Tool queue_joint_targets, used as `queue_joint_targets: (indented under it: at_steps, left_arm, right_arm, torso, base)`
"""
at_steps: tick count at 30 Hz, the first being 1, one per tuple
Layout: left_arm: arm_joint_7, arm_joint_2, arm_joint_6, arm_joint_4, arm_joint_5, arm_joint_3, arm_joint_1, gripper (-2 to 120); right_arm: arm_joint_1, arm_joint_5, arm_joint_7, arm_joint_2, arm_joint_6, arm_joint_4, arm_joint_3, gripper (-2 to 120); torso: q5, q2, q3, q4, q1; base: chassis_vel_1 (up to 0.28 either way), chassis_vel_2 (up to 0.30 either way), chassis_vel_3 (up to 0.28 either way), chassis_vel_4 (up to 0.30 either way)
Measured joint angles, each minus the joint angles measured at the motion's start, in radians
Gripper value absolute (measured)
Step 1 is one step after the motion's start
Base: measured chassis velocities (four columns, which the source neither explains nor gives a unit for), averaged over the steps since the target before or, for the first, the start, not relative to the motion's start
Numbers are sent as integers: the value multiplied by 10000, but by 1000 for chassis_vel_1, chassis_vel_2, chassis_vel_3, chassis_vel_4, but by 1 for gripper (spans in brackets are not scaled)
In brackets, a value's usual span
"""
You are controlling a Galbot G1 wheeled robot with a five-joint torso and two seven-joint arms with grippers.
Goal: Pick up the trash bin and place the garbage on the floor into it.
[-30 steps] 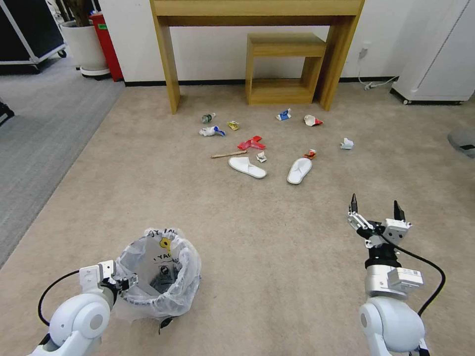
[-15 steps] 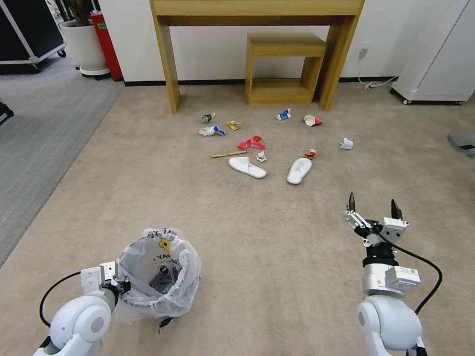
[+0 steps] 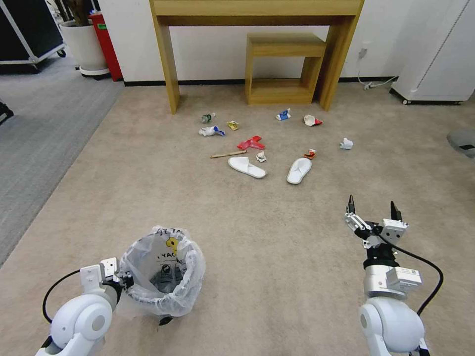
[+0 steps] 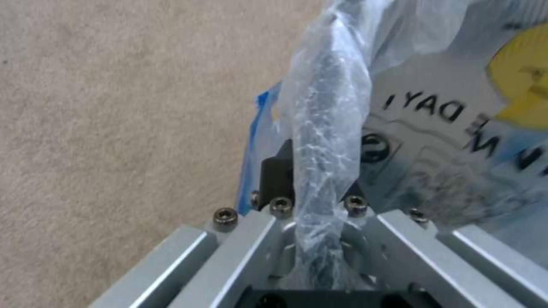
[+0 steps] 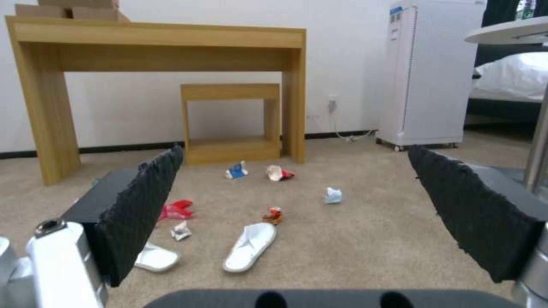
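Observation:
The trash bin [image 3: 163, 291], pale with a crinkly clear bag over its rim, stands on the beige floor [image 3: 277, 247] at near left. My left gripper [image 3: 121, 283] is shut on its rim; the left wrist view shows the bagged rim [image 4: 325, 107] pinched in the gripper [image 4: 317, 171]. My right gripper [image 3: 373, 208] hovers open at near right, well short of the garbage. The garbage lies ahead: two white slippers [image 3: 247, 167] [image 3: 299, 170], red paper [image 3: 251, 144], a wooden stick [image 3: 228, 155], a small bottle [image 3: 208, 117] and wrappers. Between the open gripper [image 5: 297, 214] fingers I see a slipper [image 5: 249, 247].
A wooden desk [image 3: 257, 10] with a small shelf [image 3: 284, 64] under it stands against the far wall. A white cabinet [image 3: 440, 49] is at far right, a white plant pot [image 3: 86, 47] at far left. Grey carpet [image 3: 34, 133] borders the left side.
The bin has shifted slightly right and away from me in my left gripper's hold. My right gripper has drifted a little to the left.

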Motion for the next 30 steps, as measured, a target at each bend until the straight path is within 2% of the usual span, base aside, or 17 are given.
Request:
queue_joint_targets:
  at_steps: [13, 22, 25, 30]
  left_arm:
    - [-51, -520, -146, -1149, -308, -801, -95, 0]
    - [-98, -476, -159, -1497, -549, -1074, -20, 0]
    - [-208, -358, -121, -1879, -888, -1190, 59, 0]
    - [-308, -111, -76, -1723, -1234, -1348, 39, 0]
  right_arm:
    - [-170, 384, 6, -248, -189, 118, -73, 100]
    - [-231, 1039, -47, -422, -160, 115, -106, 100]
    - [-230, 1441, -99, -499, -193, 135, -119, 100]
    - [-226, 1489, -71, -486, -265, 174, -97, 100]
  torso:
    - [4, 0, 0, 1, 0]
    - [3, 0, 0, 1, 0]
    - [3, 0, 0, 1, -1]
    - [3, 0, 0, 1, 0]
  base:
    - [0, 0, 0, 0]
    - [0, 0, 0, 0]
    - [0, 0, 0, 0]
    - [0, 0, 0, 0]
